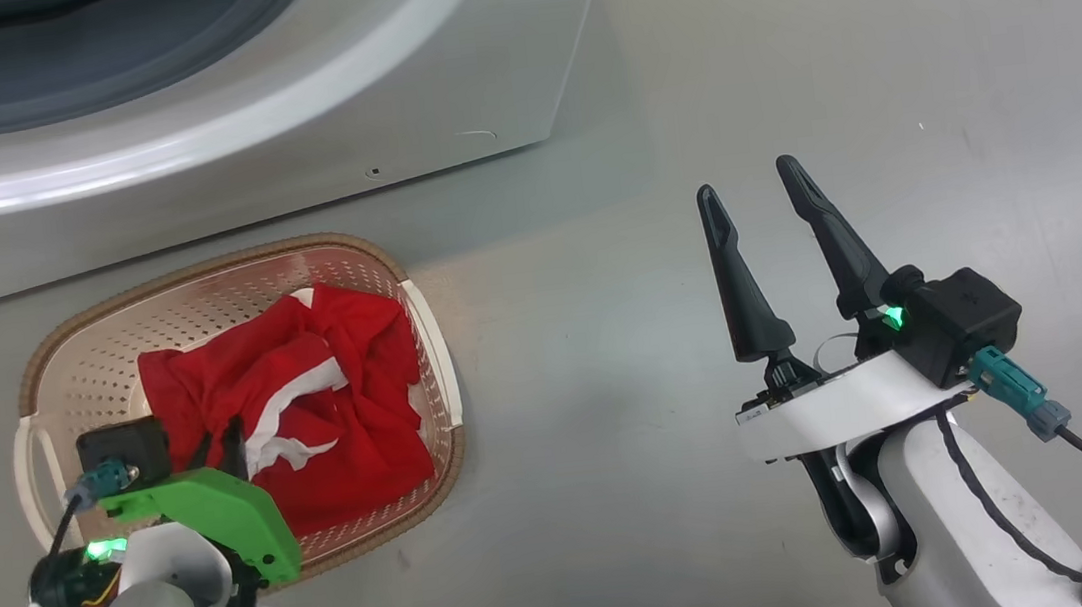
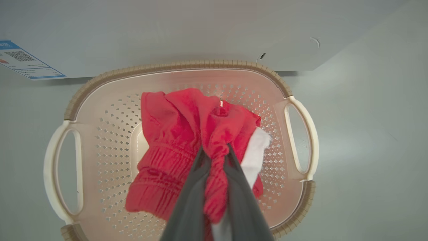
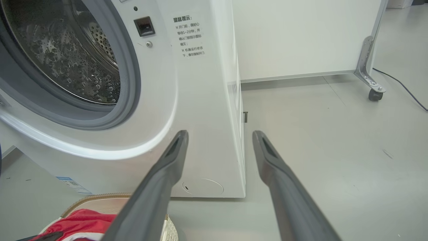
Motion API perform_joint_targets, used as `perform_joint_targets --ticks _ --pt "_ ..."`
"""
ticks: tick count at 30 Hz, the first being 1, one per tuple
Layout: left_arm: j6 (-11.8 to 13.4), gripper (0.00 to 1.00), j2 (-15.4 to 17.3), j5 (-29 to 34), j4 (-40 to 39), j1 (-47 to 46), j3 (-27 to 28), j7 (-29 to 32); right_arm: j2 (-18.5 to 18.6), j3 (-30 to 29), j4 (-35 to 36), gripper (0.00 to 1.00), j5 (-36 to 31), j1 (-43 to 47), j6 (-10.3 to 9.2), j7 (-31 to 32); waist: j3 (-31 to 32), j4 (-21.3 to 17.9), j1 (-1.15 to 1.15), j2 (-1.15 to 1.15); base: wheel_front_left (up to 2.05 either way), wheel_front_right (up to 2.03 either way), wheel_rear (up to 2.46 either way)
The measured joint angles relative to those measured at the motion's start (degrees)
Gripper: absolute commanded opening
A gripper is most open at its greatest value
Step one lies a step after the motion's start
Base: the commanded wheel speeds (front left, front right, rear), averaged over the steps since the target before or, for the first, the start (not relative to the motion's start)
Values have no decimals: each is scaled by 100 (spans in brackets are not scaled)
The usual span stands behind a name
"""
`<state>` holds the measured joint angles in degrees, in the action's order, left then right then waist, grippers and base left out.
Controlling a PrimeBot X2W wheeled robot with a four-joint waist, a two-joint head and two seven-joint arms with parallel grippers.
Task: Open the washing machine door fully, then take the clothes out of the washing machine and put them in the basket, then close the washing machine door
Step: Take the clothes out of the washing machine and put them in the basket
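The cream basket (image 1: pixel 196 269) stands on the floor just in front of the white washing machine (image 1: pixel 283 140). Red clothes (image 1: pixel 338 385) with white trim lie bunched inside it. My left gripper (image 1: pixel 226 447) reaches down into the basket. In the left wrist view this gripper (image 2: pixel 215 150) is shut on a twisted fold of the red clothes (image 2: pixel 174 134) above the basket (image 2: pixel 174 65). My right gripper (image 1: pixel 745 181) hovers open over bare floor to the right of the basket, holding nothing. In the right wrist view it (image 3: pixel 219 135) points at the machine's lower right corner (image 3: pixel 200 100), and the steel drum (image 3: pixel 67 60) is open. The washing machine door is out of view.
A blue label (image 2: pixel 26 60) sits low on the machine's front. A white partition on a castor (image 3: pixel 372 92) stands behind and right of the machine, with a cable (image 3: pixel 401 87) on the floor. Grey floor (image 1: pixel 877 57) spreads wide to the right.
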<state>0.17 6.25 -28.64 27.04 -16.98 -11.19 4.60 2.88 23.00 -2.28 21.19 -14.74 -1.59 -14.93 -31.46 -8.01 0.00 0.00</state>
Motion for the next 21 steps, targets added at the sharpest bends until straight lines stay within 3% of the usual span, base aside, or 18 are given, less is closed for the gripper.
perform_joint_targets --ticks 19,21 --pt "-107 0 168 -9 1203 -836 130 212 -1 107 68 100 267 -247 -65 0 -508 -546 0 0 0 0 0" --pt "-141 25 159 -12 1302 -907 132 183 -1 102 67 100 275 -247 -66 0 -528 -567 0 0 0 0 0"
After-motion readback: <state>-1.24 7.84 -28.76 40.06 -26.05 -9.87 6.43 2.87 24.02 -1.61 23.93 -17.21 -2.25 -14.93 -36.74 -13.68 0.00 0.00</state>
